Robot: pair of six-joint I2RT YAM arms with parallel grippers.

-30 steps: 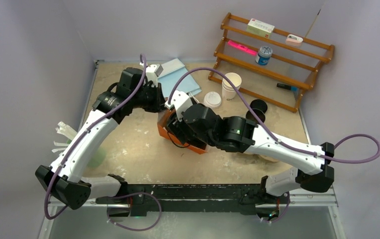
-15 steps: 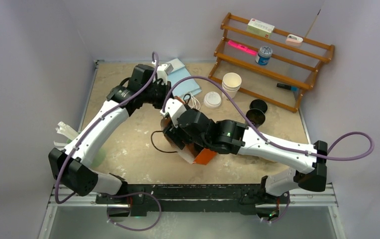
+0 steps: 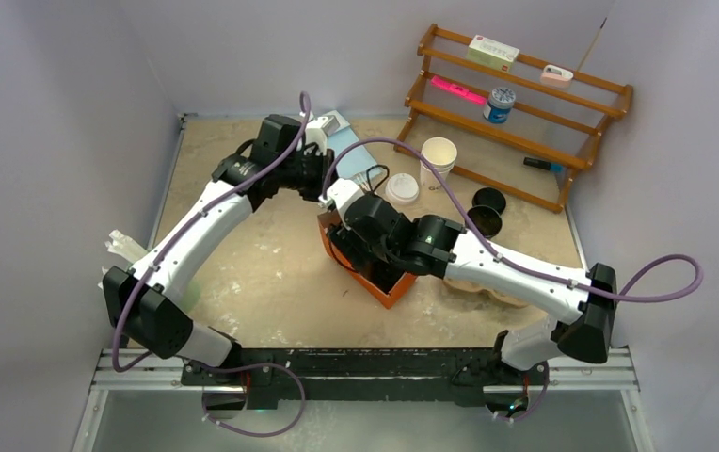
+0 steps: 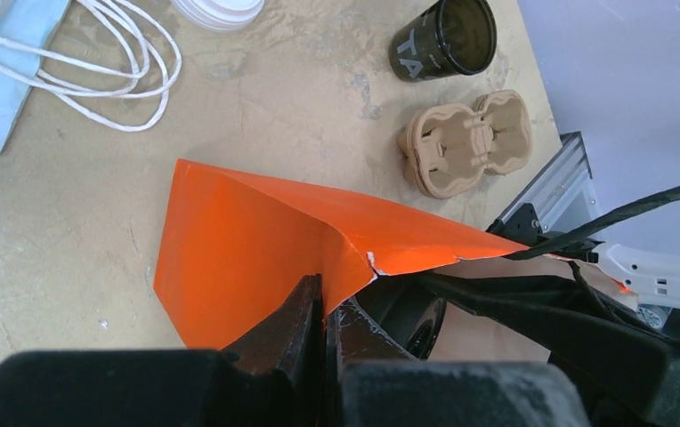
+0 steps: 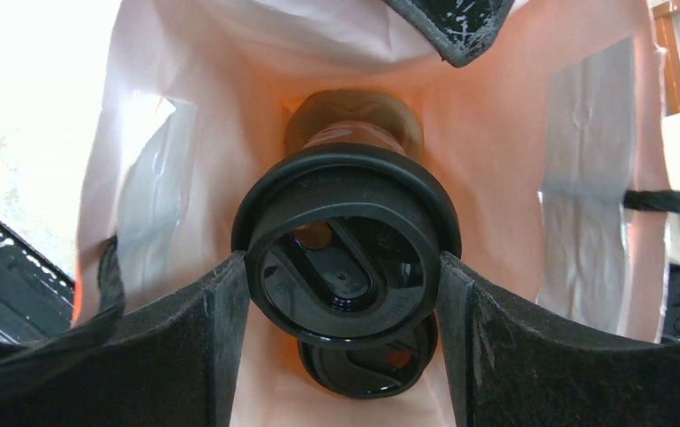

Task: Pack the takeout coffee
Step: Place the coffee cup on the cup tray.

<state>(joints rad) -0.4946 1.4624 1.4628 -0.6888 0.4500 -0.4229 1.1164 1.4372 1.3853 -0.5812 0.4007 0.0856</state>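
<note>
The lidded cup (image 5: 345,240) is inside the orange bag (image 4: 247,240), near the middle of the tabletop. Its round black lid faces the right wrist camera. The cup body runs away from the camera toward the bag's bottom.

The right gripper (image 5: 345,289) is inside the bag mouth. Its jaws are set wide, one finger against each side of the lid rim, clamping the cup.

A second black lid (image 5: 368,365) shows just under the held cup, also inside the bag. Whether it sits on a cup cannot be told.

The bag's pale inner walls enclose the cup on all sides. One black finger of the other arm shows at the top edge of the bag mouth.

The left gripper (image 4: 323,311) has its jaws pressed together on the bag's upper edge, pinching the paper.

Outside the bag:
- An open black cup (image 4: 443,37) with white print, no lid on it, stands beyond the bag toward the right rear.
- A loose black lid (image 3: 490,200) lies just behind that cup.
- A brown pulp carrier (image 4: 468,142) lies near the open cup, both wells empty.
- Stacked white cups (image 3: 439,155) and a white lid (image 3: 401,188) stand behind the bag.
- A blue bag (image 3: 346,146) with white string handles lies flat at the rear.
- A wooden rack (image 3: 516,104) stands in the right rear corner.
</note>
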